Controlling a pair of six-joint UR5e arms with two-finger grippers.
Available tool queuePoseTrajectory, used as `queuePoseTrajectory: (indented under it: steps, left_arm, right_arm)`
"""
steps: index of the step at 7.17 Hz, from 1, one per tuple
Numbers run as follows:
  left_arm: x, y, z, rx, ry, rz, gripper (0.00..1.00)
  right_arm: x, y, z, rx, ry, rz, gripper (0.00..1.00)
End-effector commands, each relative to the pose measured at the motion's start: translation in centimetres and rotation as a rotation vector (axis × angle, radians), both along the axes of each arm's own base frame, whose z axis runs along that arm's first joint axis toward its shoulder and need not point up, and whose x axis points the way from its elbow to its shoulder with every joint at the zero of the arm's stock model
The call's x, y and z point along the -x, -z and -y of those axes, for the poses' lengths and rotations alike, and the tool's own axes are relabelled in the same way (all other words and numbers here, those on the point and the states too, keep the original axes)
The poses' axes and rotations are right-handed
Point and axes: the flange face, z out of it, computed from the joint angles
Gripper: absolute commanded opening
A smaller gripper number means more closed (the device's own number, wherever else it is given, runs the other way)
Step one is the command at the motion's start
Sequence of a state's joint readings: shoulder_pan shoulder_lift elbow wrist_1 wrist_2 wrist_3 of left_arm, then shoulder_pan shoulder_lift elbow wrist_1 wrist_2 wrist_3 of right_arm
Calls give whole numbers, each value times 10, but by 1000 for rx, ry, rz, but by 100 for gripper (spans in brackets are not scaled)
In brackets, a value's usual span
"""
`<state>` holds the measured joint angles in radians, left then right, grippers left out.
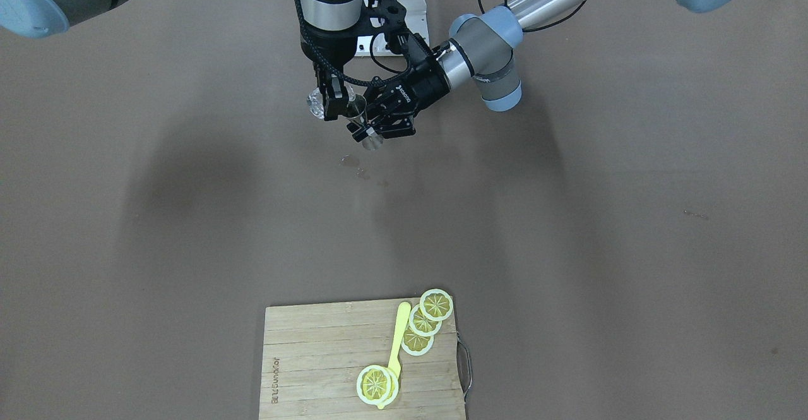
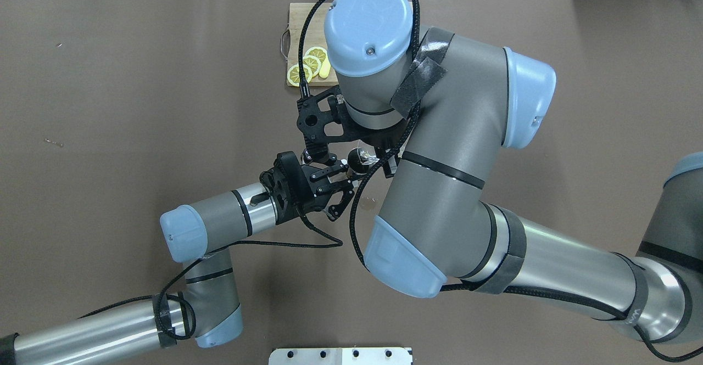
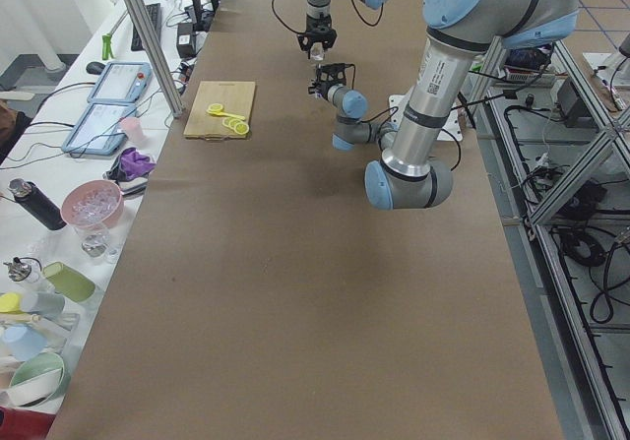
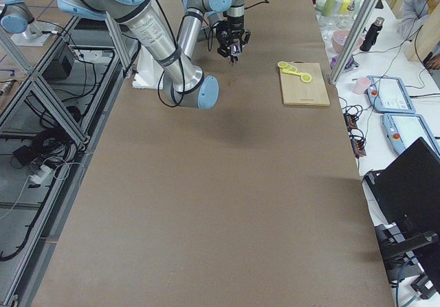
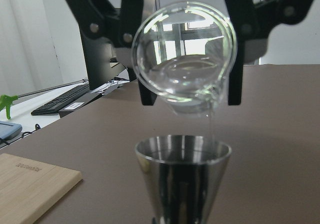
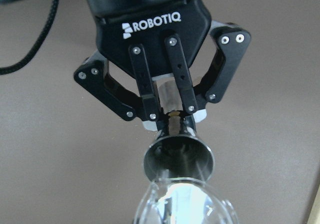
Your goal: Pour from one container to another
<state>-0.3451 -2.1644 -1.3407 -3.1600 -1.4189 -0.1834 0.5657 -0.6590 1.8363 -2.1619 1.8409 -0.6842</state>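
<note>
A clear round glass container (image 5: pixel 182 68) hangs tipped mouth-down over a steel jigger (image 5: pixel 182 174), and a thin stream of clear liquid (image 5: pixel 212 126) falls from its lip into the cup. My right gripper (image 1: pixel 328 101) is shut on the glass container (image 1: pixel 315 101), and its black fingers (image 5: pixel 145 58) show on either side of it. My left gripper (image 6: pixel 172 116) is shut on the waist of the jigger (image 6: pixel 178 159), holding it upright just under the glass (image 6: pixel 185 204). Both are held above the table near the robot's base, where the jigger (image 1: pixel 357 109) sits in the left gripper (image 1: pixel 369 131).
A few wet spots (image 1: pixel 350 161) lie on the brown table below the jigger. A wooden cutting board (image 1: pixel 303 369) with lemon slices (image 1: pixel 435 304) and a yellow utensil (image 1: pixel 398 344) sits at the far edge. A white mounting plate (image 1: pixel 404 9) is at the robot's base.
</note>
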Motion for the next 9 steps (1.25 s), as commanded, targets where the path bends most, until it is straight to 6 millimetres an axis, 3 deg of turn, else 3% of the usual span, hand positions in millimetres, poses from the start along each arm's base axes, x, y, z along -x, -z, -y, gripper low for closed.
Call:
queuePoseTrajectory:
  steps: [1,7,9]
  left_arm:
    - [0,0,0,-1,0,0,0]
    - [-2,-2,1,1,0,6,0]
    - [-2,-2,1,2,0,8,0]
  right_arm:
    - [1,0,1,-1,-2,-3,0]
    - [-4,11,3,-7,-19,39,0]
    - [-14,16,6,0,-28,62,0]
